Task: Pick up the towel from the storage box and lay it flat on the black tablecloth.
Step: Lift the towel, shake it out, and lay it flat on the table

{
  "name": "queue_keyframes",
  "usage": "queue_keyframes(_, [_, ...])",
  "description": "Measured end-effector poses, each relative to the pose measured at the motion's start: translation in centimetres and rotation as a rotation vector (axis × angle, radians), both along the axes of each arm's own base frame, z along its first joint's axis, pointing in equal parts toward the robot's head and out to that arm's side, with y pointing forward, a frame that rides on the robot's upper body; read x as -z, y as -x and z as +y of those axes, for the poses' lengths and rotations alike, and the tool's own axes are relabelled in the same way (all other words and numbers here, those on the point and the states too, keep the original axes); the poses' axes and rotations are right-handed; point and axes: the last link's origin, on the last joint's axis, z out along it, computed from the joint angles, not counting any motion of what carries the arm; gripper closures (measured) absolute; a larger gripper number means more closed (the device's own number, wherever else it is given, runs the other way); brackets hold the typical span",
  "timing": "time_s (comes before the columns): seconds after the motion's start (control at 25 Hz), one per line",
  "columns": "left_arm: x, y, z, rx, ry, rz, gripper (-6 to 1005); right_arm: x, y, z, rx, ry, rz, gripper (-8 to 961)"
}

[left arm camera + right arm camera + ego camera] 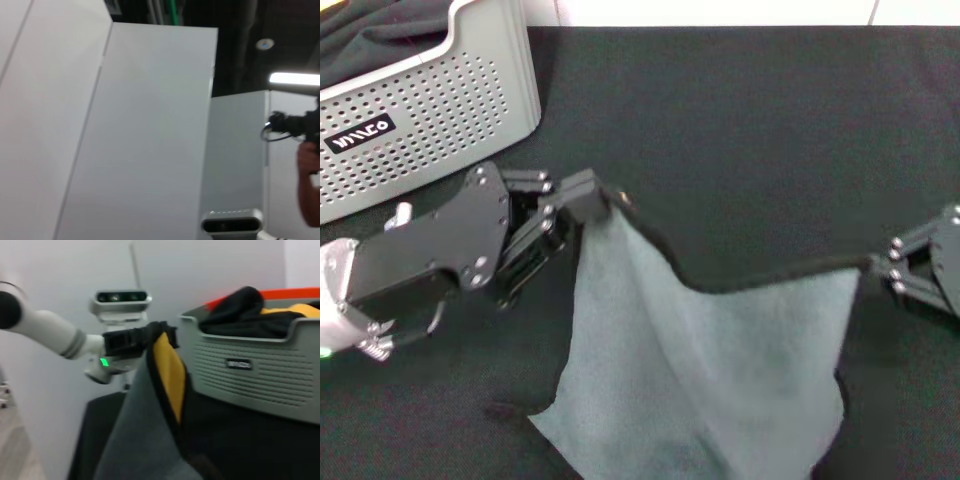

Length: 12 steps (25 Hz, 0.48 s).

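The grey-green towel [710, 370] with black edging hangs stretched between my two grippers above the black tablecloth [740, 120]. My left gripper [595, 200] is shut on its left upper corner. My right gripper [880, 265] is shut on its right upper corner at the right edge. The towel's top edge sags between them and its lower part reaches toward the cloth in front. The right wrist view shows the towel [145, 430], its yellow-orange reverse [170, 375] and the left gripper [135, 340] holding it. The light grey perforated storage box [430, 100] stands at the back left.
A dark black fabric bundle [380, 30] lies in the storage box, which also shows in the right wrist view [255, 370] with yellow and orange cloth inside. The left wrist view shows white walls [125, 140] and a person with a camera [300, 135].
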Motion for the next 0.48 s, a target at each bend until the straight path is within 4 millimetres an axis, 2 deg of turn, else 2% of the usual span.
queue_keyframes(0.2, [0.7, 0.3, 1.6, -0.088, -0.091, 0.037, 977, 1.4, 0.0, 2.8, 0.038, -0.058, -0.046, 953])
queue_keyframes(0.48, [3.0, 0.8, 4.2, -0.237, -0.211, 0.139, 976, 3.1, -0.1, 6.2, 0.098, -0.107, -0.110, 953])
